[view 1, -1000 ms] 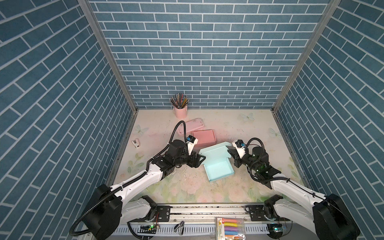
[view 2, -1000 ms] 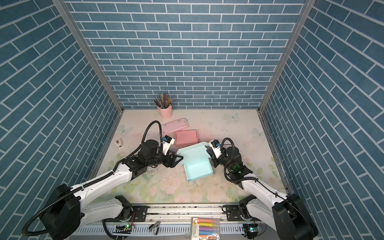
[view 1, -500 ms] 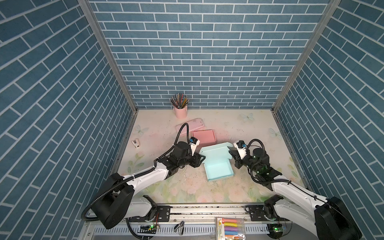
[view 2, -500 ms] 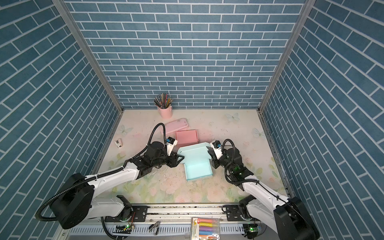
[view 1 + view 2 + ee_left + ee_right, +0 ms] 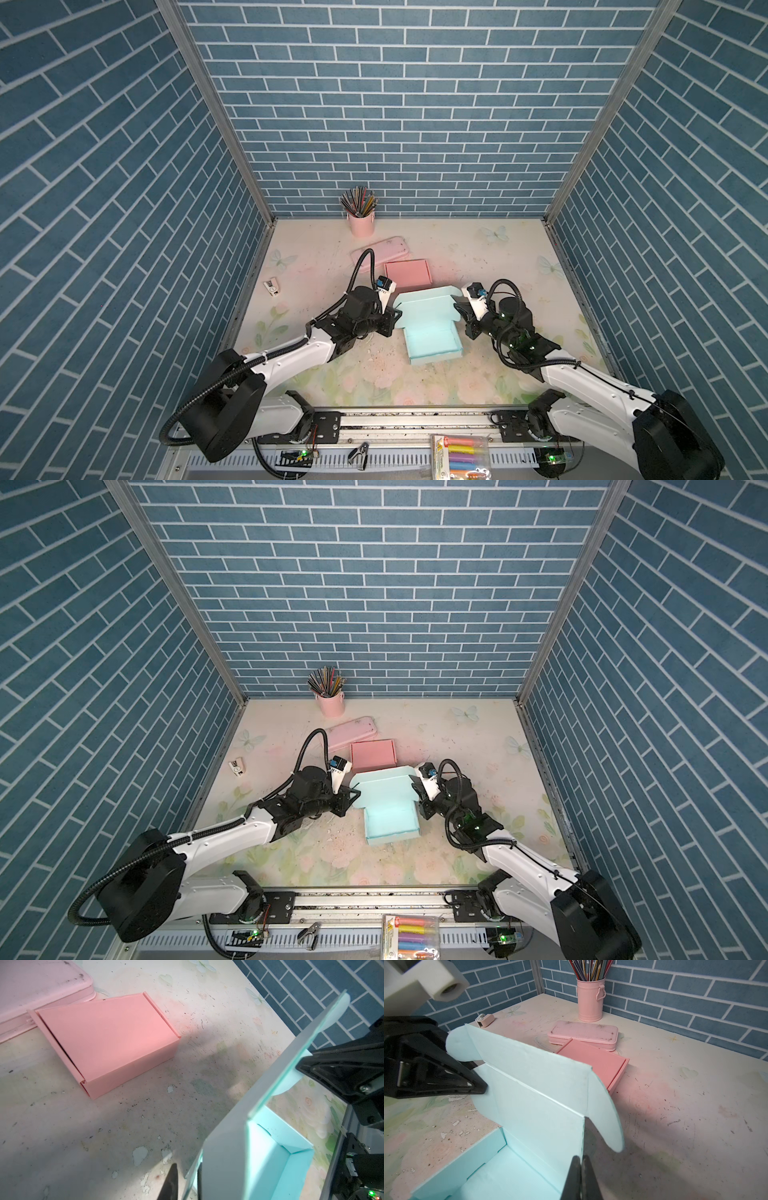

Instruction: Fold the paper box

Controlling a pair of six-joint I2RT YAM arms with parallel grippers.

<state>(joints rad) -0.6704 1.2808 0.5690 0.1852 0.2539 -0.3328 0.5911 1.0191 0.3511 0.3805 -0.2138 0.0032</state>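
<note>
The paper box [image 5: 434,338] is a mint-green tray lying open in the middle of the table, with its lid [image 5: 533,1088] standing up at the far side. My left gripper [image 5: 395,316] sits at the lid's left ear flap [image 5: 216,1167]. Its jaws are closing in on that flap from both sides, as the left wrist view shows for the gripper [image 5: 186,1183]. My right gripper [image 5: 458,309] holds the opposite side. In the right wrist view this gripper [image 5: 581,1176] is shut on the lid's right edge, just below the rounded ear [image 5: 606,1118].
A closed pink box [image 5: 407,274] lies just behind the lid. Behind it are a pink pencil case [image 5: 380,254] and a pink cup of pencils [image 5: 361,222]. A small white item [image 5: 272,286] is near the left wall, and a marker pack [image 5: 461,457] sits on the front rail.
My left gripper has slid right onto the lid's left flap, and its jaws have gone from wide open to nearly closed on it. The right gripper has kept its grip.
</note>
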